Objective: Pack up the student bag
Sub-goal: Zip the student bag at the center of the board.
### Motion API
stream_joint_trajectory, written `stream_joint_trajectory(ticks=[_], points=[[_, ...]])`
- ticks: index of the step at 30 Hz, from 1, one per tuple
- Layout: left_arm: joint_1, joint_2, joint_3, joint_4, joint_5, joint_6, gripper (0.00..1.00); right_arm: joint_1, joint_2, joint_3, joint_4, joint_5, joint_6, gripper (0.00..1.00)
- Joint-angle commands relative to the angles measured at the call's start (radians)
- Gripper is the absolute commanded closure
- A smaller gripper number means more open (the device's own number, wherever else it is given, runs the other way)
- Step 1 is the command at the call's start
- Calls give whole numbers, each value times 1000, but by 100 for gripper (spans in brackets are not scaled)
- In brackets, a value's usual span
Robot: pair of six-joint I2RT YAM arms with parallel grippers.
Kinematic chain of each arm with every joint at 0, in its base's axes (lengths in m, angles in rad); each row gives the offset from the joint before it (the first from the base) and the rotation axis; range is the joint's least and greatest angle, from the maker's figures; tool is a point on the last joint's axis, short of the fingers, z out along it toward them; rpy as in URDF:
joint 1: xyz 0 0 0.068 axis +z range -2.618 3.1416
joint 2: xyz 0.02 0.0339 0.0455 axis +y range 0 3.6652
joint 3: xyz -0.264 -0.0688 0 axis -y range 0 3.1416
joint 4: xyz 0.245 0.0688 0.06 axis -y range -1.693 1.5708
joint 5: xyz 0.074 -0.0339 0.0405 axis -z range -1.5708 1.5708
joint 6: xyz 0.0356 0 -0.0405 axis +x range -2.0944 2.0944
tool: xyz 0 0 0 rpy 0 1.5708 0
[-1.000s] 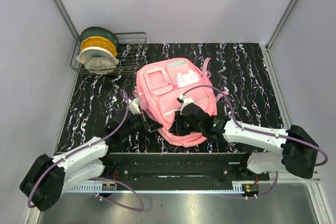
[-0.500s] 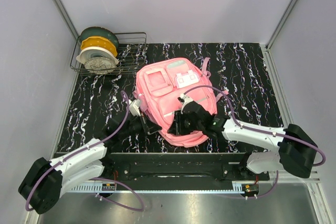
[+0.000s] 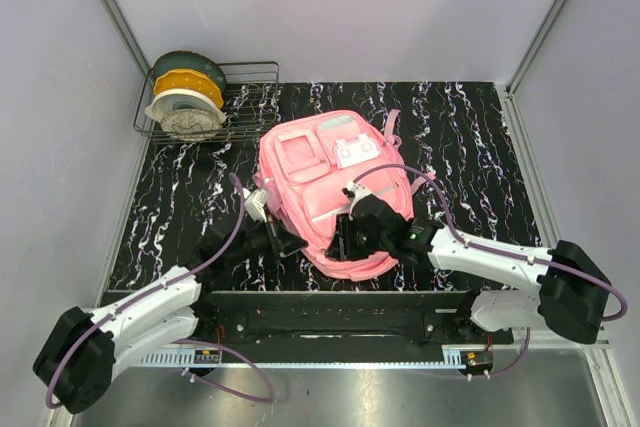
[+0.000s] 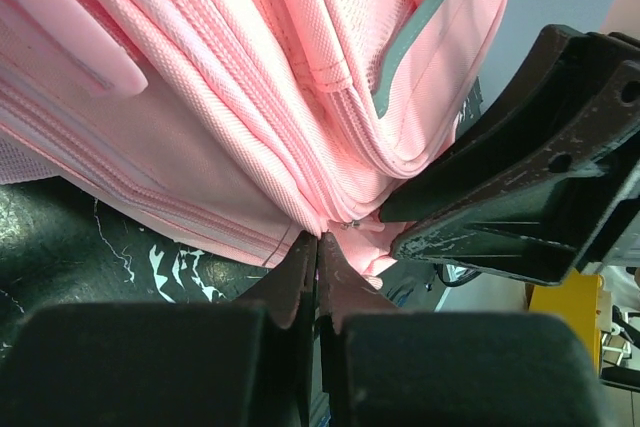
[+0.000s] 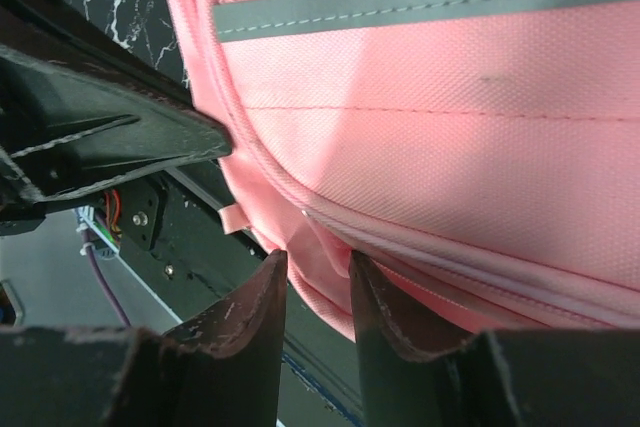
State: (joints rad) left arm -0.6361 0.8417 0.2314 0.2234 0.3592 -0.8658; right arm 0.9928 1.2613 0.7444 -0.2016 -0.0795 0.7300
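A: Location of the student bag [image 3: 330, 172]?

B: Flat on the marbled table [image 3: 470, 147], about centre, front pockets up, one end toward the arm bases. Right beside the wire rack [image 3: 250, 97] of plates and bowls at far left rear.

A: Handling?

B: Soft and floppy, probably light. No stiffness to push against; expect sagging and bunching wherever lifted. Woven fabric, likely to slide between smooth pads. Best taken at stitched seams, the zipper band or a strap, never at a flat panel.

A: Left side first.

B: Left gripper [image 4: 318, 247]: pressed fully closed, pinching a sliver of pink seam at the bag's near-left edge, right where the zipper lines converge. Arm low, reaching forward and inward from its base, wrist turned toward the bag's flank.

A: Right?

B: Right gripper [image 5: 316, 259]: part-way open, narrow gap, a fold of the bag's near edge lying between the fingers. Cannot tell whether the pads actually bite; looks loose. Arm stretched leftward from its base, forearm low over the table, wrist tipped down onto the near end of the bag, close beside the left one.

A: Risk?

B: Fabric slipping out on the right. Only the left pinch secure.
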Motion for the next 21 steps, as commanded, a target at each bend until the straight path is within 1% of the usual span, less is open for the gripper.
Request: stream_joint_trajectory(ticks=[1, 8, 10, 13, 17, 18, 19, 21], points=[[-11, -55, 40, 22, 96, 37, 100, -5, 27, 27, -65, 75, -50, 62], [-13, -76, 62, 14, 126, 47, 100, 7, 67, 19, -22, 61, -57, 61], [-11, -72, 71, 14, 129, 45, 100, 10, 67, 6, 28, 38, -50, 61], [-13, -69, 75, 13, 124, 45, 100, 23, 64, -13, 105, 18, -32, 64], [-13, -70, 78, 16, 126, 36, 100, 43, 104, 29, 53, 63, -55, 66], [-11, -73, 78, 16, 126, 33, 100, 47, 110, 33, 47, 72, -66, 73], [-13, -76, 80, 16, 126, 30, 100, 50, 119, 39, 42, 75, -69, 76], [-13, -84, 85, 14, 126, 28, 100, 61, 125, 46, 45, 101, -81, 78]])
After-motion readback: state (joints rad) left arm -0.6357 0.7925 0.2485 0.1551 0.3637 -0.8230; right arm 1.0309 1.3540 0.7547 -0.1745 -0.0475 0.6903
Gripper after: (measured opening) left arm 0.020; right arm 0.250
